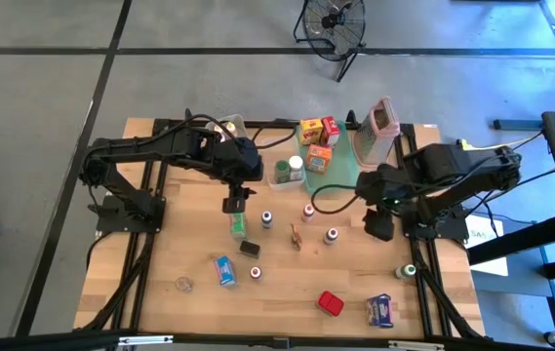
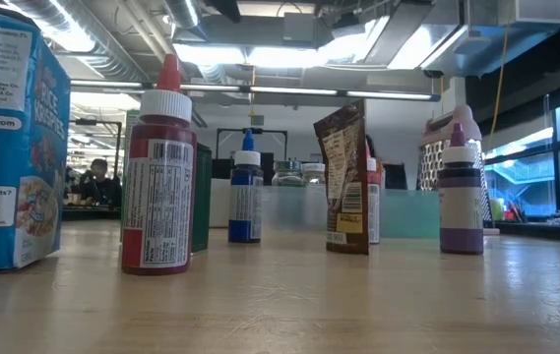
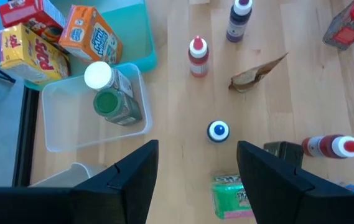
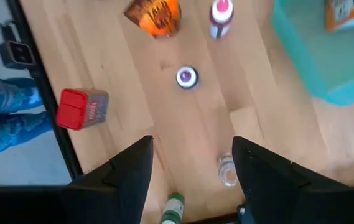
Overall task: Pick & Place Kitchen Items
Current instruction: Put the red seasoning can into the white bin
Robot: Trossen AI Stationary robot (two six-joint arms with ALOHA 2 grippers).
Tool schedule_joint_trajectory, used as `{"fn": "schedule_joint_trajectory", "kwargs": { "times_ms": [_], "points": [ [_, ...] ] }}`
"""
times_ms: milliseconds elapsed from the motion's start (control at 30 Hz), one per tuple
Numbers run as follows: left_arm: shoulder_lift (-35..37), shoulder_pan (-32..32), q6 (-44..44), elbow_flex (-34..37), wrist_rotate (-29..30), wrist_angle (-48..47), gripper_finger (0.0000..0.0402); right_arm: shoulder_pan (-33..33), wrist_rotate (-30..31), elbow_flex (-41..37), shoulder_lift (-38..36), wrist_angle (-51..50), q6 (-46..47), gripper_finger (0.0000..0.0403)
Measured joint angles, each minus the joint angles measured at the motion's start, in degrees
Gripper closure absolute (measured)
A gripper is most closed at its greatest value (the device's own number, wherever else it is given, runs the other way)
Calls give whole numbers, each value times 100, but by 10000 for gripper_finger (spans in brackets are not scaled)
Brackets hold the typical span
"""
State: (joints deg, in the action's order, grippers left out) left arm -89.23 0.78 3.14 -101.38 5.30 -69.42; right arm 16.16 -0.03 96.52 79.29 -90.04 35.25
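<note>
The kitchen items stand scattered over the wooden table (image 1: 160, 292). My left gripper (image 1: 235, 205) hangs open above a blue-capped bottle (image 3: 218, 130) and a green packet (image 3: 232, 196), touching neither. My right gripper (image 1: 377, 224) hangs open on the table's right side, above a small clear bottle (image 4: 228, 169) and close to a green-capped bottle (image 4: 173, 208). Between the arms stand a purple-capped bottle (image 1: 331, 235), a red-capped bottle (image 1: 308, 210) and a brown packet (image 1: 297, 236). Neither gripper shows in the low view.
A teal tray (image 1: 340, 185) at the back holds yellow, red and orange boxes; beside it a clear bin (image 1: 290, 171) holds two jars. A tall grey container (image 1: 379, 127) stands at the back right. A red jar (image 1: 330, 303) and blue boxes (image 1: 380, 311) lie near the front edge.
</note>
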Motion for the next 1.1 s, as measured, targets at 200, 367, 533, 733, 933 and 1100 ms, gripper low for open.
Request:
{"fn": "schedule_joint_trajectory", "kwargs": {
  "times_ms": [200,367,533,733,933,1100],
  "points": [
    [0,0,13,0,0,-71,190,-44,77,-195,-1,3,148,180],
    [0,0,107,0,-2,-69,190,34,582,-195,-163,2,149,180],
    [0,0,189,0,-2,-71,190,150,1042,-193,-388,2,314,180],
    [0,1,326,0,-72,-68,190,171,1201,-191,-553,2,333,153],
    [0,13,474,0,-34,-68,190,200,1179,-191,-576,2,-3,121],
    [0,91,516,0,-20,-68,190,250,658,-537,-639,25,-88,119]
  ]
}}
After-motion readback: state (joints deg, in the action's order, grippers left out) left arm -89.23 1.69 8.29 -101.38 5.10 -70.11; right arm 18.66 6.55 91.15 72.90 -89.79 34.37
